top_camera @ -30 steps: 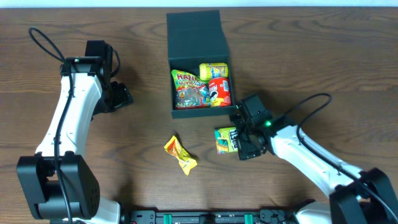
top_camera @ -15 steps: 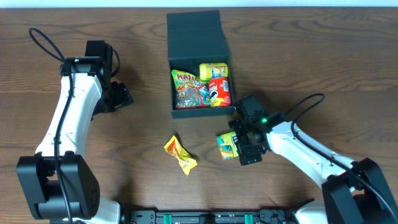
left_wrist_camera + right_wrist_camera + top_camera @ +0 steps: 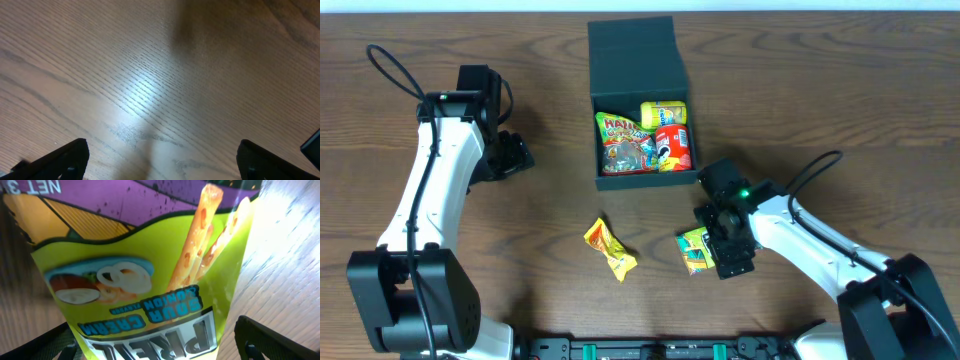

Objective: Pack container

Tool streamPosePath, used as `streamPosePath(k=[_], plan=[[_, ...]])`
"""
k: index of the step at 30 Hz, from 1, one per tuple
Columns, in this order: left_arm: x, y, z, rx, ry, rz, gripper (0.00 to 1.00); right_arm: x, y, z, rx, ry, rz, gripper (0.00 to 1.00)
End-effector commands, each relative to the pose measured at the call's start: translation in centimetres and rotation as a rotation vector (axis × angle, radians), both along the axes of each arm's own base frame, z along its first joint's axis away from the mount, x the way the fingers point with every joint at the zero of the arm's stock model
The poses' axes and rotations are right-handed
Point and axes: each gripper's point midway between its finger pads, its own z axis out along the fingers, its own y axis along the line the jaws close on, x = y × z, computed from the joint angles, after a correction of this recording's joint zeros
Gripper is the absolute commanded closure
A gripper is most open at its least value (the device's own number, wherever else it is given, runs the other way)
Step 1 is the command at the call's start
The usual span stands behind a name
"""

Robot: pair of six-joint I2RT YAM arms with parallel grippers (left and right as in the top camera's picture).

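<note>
The container, a dark square box with its lid flap folded back, stands at the table's far middle. Inside lie a Haribo bag, a yellow can and a red can. Just in front of the box, my right gripper is open astride a green pretzel packet. In the right wrist view this packet fills the frame between the fingers, with a gap on the right side. My left gripper is open over bare wood at the left.
A crumpled yellow snack packet lies on the wooden table, left of the green one. The left arm stands along the table's left side. Cables loop behind both arms.
My right gripper has swung toward the front edge and turned, and the green pretzel packet has shifted that way with it. The left arm has not moved.
</note>
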Motion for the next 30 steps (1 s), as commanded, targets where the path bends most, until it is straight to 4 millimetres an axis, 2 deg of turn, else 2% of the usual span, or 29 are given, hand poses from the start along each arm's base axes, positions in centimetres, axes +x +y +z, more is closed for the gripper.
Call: streamPosePath(k=[1, 7, 17, 25, 27, 30], plan=[[-0.2, 0.1, -0.2, -0.001, 0.009, 0.007, 0.05, 0.6, -0.7, -0.1, -0.066, -0.033, 0.034, 0.02], [-0.2, 0.1, -0.2, -0.001, 0.009, 0.007, 0.05, 1.1, -1.6, -0.2, -0.132, -0.075, 0.069, 0.01], [-0.2, 0.1, -0.2, -0.001, 0.009, 0.007, 0.05, 1.9, -0.6, -0.4, -0.114, -0.115, 0.09, 0.04], [-0.2, 0.1, -0.2, -0.001, 0.01, 0.007, 0.05, 1.9, -0.5, -1.4, -0.131, -0.101, 0.115, 0.04], [-0.2, 0.1, -0.2, -0.001, 0.01, 0.007, 0.05, 1.8, -0.5, -1.5, -0.133, -0.098, 0.116, 0.07], [-0.2, 0.1, -0.2, -0.001, 0.009, 0.007, 0.05, 1.9, -0.6, -1.5, -0.142, -0.103, 0.131, 0.17]])
